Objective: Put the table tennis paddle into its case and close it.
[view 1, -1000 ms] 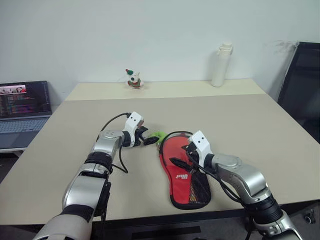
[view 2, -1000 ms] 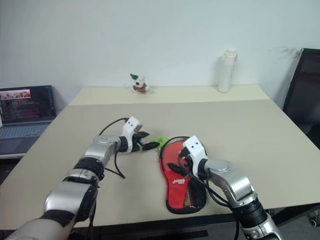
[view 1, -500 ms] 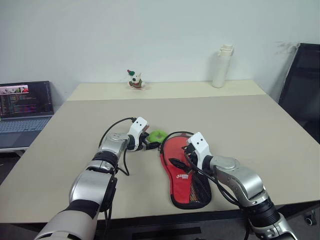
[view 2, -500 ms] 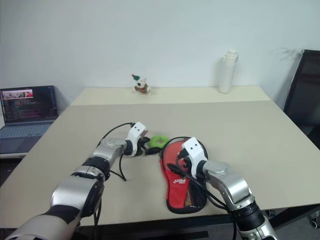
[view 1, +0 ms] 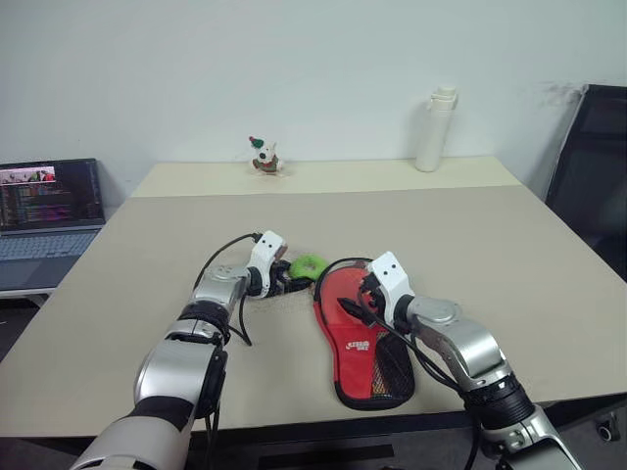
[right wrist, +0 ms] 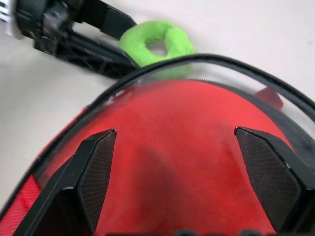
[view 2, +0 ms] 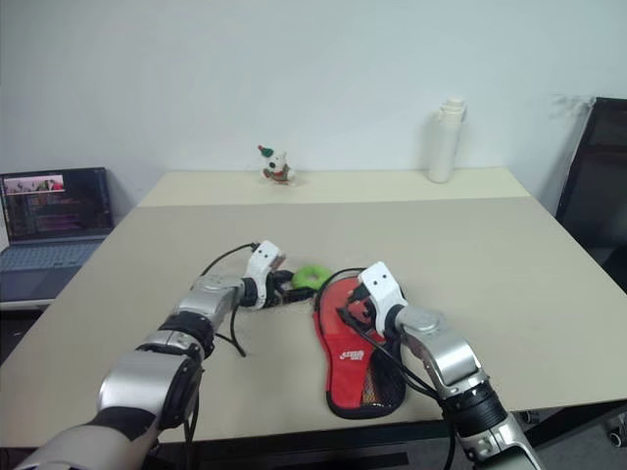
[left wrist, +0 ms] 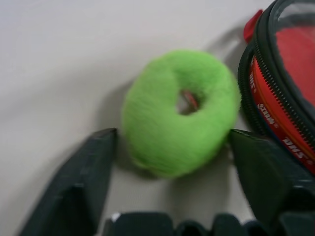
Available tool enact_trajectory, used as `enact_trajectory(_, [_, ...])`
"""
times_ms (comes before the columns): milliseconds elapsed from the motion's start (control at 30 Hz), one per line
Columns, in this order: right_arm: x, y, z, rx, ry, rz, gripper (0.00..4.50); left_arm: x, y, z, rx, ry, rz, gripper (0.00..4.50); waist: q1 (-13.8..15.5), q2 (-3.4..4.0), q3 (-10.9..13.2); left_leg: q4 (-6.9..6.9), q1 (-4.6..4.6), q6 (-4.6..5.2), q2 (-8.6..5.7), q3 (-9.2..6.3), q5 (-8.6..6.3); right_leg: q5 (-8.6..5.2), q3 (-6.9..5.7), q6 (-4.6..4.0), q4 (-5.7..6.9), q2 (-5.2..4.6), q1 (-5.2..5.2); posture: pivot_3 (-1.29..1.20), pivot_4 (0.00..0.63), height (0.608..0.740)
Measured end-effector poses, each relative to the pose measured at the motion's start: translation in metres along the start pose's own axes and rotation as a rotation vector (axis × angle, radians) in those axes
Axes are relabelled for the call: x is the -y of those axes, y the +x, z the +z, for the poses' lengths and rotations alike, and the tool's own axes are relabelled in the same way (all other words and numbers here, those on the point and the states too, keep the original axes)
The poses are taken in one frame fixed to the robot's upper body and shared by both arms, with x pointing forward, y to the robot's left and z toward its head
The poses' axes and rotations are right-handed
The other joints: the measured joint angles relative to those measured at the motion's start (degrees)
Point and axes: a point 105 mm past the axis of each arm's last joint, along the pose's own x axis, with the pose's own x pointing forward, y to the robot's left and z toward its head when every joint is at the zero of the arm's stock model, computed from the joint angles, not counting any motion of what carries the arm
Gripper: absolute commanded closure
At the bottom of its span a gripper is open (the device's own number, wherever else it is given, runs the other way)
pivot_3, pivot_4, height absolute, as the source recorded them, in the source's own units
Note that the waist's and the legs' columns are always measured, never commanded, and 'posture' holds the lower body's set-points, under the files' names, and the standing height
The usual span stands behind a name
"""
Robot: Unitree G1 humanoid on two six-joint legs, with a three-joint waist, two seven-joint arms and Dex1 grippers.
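From the head cameras I see the case (view 1: 359, 338) lying red side up near the front edge of the surface (view 1: 509, 255), its round end pointing toward the far edge and its mesh pocket toward me. My left gripper (view 1: 287, 281) sits just left of that round end, with a fuzzy green ring (view 1: 308, 265) at its tips. My right gripper (view 1: 355, 306) hangs over the red upper part of the case. A white bottle (view 1: 434, 128) and a small toy figure (view 1: 261, 156) stand along the far edge, well apart.

In the left wrist view, my left gripper's fingers (left wrist: 83, 182) stand apart on either side of the green ring, not clamped on it; the case's zip edge lies just beside the ring.

In the right wrist view, my right gripper's fingers (right wrist: 96, 169) are spread wide over the red face inside the unzipped rim, gripping nothing. I cannot tell whether this red face is the table tennis paddle or the lining.
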Motion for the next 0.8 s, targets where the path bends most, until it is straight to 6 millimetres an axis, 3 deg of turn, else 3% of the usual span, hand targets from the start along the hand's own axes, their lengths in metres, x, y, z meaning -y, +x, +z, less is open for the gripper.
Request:
enact_trajectory(267, [-0.002, 0.001, 0.0, -0.003, -0.02, 0.008, 0.27, 0.008, 0.002, -0.003, 0.022, -0.042, -0.052, 4.43, 0.0, -0.01, 0.0, 0.01, 0.02, 0.0, 0.0, -0.01, 0.0, 0.0, -0.01, 0.0, 0.02, 0.0, 0.0, 0.0, 0.15, 0.74])
enact_trajectory(667, [-0.012, -0.002, -0.023, -0.043, -0.058, 0.048, 0.27, 0.008, 0.007, 0.0, 0.021, -0.046, -0.026, 4.49, 0.0, -0.34, -0.3, 0.02, 0.08, 0.0, 0.0, -0.04, 0.0, 0.0, -0.02, 0.01, 0.03, 0.0, 0.09, 0.0, 0.15, 0.74])
enact_trajectory(800, [-0.015, -0.005, -0.028, -0.046, -0.061, 0.06, 0.27, -0.006, 0.007, 0.014, 0.009, 0.028, 0.103, 4.49, 0.0, -0.54, -0.4, 0.03, 0.15, 0.0, 0.0, -0.04, 0.0, -0.14, -0.01, 0.26, 0.04, 0.0, 0.16, 0.0, 0.15, 0.74])
